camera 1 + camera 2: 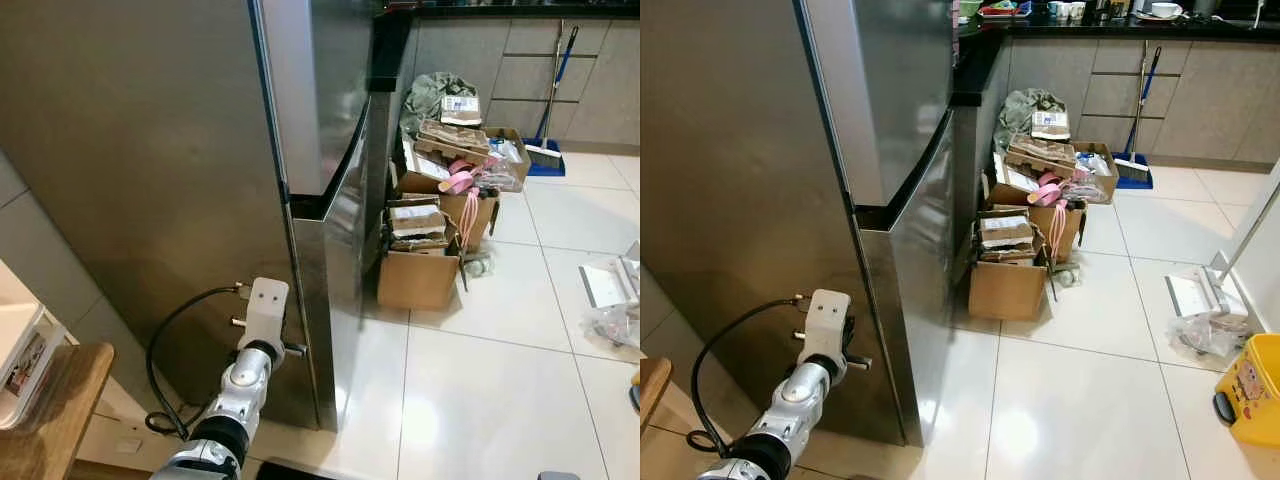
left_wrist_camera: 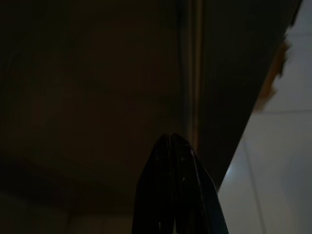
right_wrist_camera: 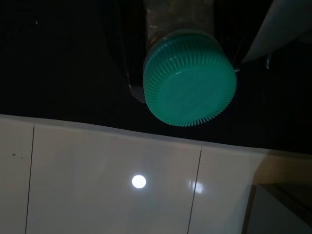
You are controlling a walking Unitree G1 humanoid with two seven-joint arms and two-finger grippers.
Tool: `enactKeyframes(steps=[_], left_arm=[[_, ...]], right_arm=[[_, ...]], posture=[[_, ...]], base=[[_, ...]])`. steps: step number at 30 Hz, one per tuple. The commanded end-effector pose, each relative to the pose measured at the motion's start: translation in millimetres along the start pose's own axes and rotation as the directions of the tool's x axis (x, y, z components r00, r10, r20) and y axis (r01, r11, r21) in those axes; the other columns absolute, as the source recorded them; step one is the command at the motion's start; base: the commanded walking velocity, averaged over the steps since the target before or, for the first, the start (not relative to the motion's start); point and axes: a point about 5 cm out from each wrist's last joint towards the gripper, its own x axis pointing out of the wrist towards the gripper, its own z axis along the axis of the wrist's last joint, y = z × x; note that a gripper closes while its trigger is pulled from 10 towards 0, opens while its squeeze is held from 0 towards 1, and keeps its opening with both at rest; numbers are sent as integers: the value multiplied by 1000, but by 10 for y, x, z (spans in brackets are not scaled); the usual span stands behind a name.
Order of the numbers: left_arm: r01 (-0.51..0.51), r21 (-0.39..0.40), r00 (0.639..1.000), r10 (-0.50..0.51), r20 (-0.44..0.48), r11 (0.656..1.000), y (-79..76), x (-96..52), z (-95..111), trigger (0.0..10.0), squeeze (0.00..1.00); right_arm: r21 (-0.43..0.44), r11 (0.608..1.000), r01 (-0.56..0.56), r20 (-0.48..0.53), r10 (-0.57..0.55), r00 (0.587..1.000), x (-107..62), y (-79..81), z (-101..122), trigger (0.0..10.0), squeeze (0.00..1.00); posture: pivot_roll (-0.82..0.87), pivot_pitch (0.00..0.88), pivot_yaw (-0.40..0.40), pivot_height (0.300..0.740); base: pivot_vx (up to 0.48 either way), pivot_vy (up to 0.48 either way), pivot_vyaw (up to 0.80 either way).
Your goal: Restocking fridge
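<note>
Left eye view: left gripper [image 1: 296, 349], fingers pressed together, sits at the fridge [image 1: 200, 180] door's lower edge. Right gripper [image 3: 170, 63] clamps a green-capped jar [image 3: 189, 83], away from fridge.

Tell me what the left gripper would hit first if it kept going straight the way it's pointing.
Most likely the fridge. The left gripper, fingers together, points at the fridge's dark side panel near the front corner seam. Depth is unclear in the dim wrist view.

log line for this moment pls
task: restock fridge | left hand: shut, at closed fridge door edge | right hand: shut on green-capped jar | fridge doors: closed
</note>
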Motion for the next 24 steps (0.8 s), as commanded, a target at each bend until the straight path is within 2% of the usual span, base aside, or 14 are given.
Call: enactKeyframes(steps=[1,9,10,14,15,19,24], left_arm=[[-24,20,999,24,-30,1000,32,-1,-39,10000,0],[-92,3,994,92,-63,996,82,52,20,10000,0],[-84,4,995,84,-46,996,115,91,111,10000,0],[-80,7,996,80,-29,997,151,117,184,10000,0],[-71,27,997,71,-12,997,209,140,261,10000,0],[-61,44,998,60,15,997,281,166,367,10000,0],[-53,63,998,51,39,997,280,198,472,10000,0]], right_arm=[[6,1000,7,-7,-7,1000,-29,-17,-50,10000,0],[-7,1000,7,3,-7,1000,-33,-26,-41,10000,0],[-8,1000,3,13,-3,1000,-38,-26,-35,10000,0],[-11,1000,-6,21,6,1000,-41,-21,-31,10000,0],[-15,1000,-17,34,17,999,-47,-13,-22,10000,0],[-15,1000,-26,67,27,997,-61,-14,7,10000,0],[-16,999,-28,93,29,995,-72,-19,38,10000,0]], posture=[[-96,147,36,740],[-96,177,29,740],[-89,201,29,740],[-81,225,32,740],[-67,281,37,740],[-55,335,37,740],[-51,363,30,740]], base=[[0,0,0],[0,0,0],[0,0,0],[0,0,0],[0,0,0],[0,0,0],[0,0,0]])
